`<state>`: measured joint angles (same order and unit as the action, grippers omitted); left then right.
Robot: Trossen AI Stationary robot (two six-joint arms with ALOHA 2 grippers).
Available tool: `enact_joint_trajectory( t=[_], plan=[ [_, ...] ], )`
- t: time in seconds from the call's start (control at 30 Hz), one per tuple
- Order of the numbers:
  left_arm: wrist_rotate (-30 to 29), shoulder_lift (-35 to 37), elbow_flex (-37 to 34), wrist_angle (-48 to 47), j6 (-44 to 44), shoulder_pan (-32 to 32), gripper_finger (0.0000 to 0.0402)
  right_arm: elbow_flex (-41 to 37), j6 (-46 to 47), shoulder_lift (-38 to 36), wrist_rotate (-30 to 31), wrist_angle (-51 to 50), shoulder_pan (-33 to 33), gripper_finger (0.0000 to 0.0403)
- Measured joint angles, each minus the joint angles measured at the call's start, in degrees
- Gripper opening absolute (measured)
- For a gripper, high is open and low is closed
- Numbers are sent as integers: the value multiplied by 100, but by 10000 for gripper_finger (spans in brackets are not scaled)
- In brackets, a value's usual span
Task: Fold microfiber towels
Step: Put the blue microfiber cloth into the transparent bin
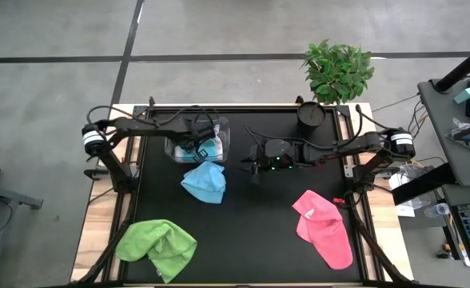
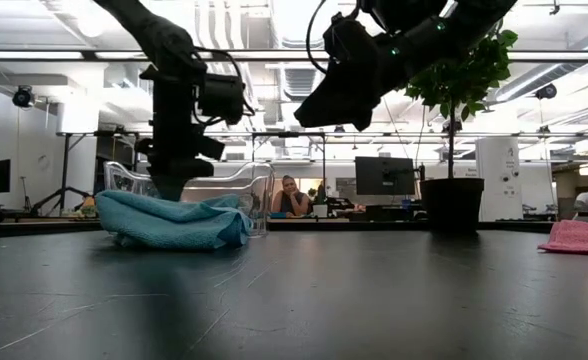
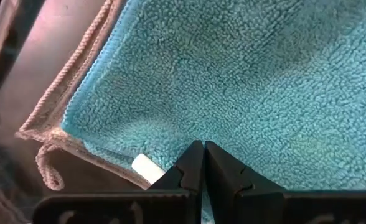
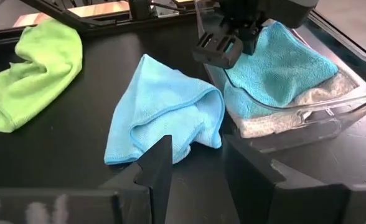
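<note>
Left gripper (image 4: 225, 45) fingers pressed together, pinching the blue towel (image 4: 282, 68) in the tub (image 4: 332, 112); should lift straight up. Right gripper (image 4: 198, 165) hovers, fingers spread.

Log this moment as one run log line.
left gripper: shut on blue towel in tub | right gripper: open, above table | loose blue towel: bunched up

Bright ceiling strips (image 2: 274, 55) backlight the low view — arms silhouetted, tabletop (image 2: 374, 300) dim and soft.

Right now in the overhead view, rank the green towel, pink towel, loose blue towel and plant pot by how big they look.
1. green towel
2. pink towel, near the green, so that order is unsure
3. loose blue towel
4. plant pot
</note>
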<state>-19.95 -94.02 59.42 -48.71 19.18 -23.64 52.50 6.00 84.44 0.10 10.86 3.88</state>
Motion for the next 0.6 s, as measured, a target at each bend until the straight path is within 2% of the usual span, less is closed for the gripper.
enact_joint_trajectory(
  t=[0.23,0.6],
  plan=[
    [-33,175,288,-548,-60,-4,1,-1,-2,0,0,63,0,130],
    [22,179,271,-866,-47,-15,1,-28,58,4,0,45,0,130]
  ],
)
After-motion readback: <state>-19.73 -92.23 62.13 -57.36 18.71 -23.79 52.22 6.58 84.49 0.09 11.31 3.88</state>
